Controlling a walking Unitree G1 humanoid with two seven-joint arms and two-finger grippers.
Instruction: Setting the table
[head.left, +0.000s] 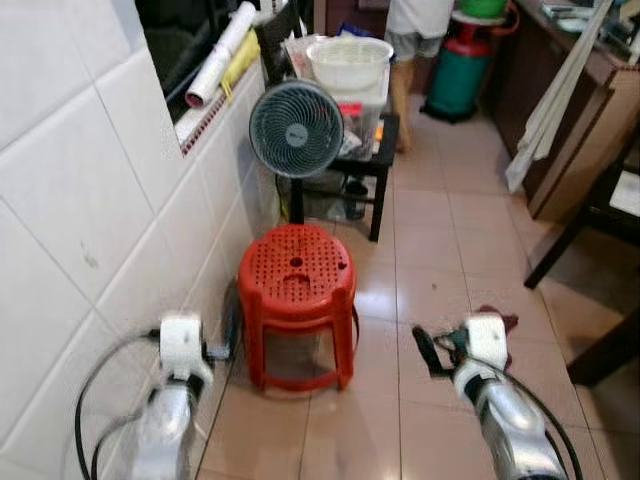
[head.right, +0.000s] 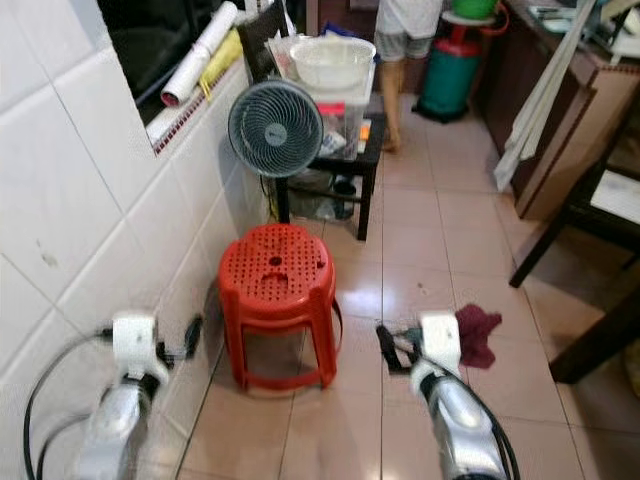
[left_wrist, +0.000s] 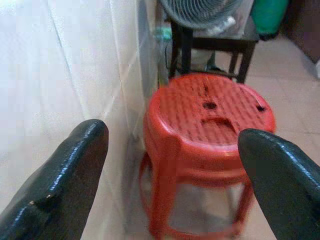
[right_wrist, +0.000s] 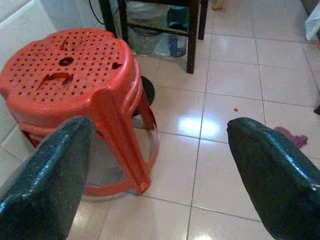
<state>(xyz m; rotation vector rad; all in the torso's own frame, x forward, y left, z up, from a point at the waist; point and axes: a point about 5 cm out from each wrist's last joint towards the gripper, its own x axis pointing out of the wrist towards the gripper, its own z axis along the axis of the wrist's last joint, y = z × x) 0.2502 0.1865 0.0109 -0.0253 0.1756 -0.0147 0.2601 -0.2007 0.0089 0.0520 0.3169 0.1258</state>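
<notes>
A red plastic stool (head.left: 296, 265) with a perforated seat stands on the tiled floor against the white wall, straight ahead of me; it looks like stacked stools. My left gripper (head.left: 222, 349) hovers low beside the stool's left side, close to the wall, fingers wide open and empty. In the left wrist view the stool (left_wrist: 210, 107) lies just beyond the open gripper (left_wrist: 172, 135). My right gripper (head.left: 430, 352) hangs to the stool's right, a short gap away, also open and empty. The right wrist view has the stool (right_wrist: 65, 65) ahead of the open gripper (right_wrist: 160, 125).
Behind the stool stand a grey fan (head.left: 296, 128) and a black side table (head.left: 385, 150) carrying a white basin (head.left: 348, 58). A person's legs (head.left: 403, 92) and a green gas cylinder (head.left: 462, 70) are further back. Wooden furniture (head.left: 585, 110) lines the right; a dark red rag (head.right: 478, 330) lies on the floor.
</notes>
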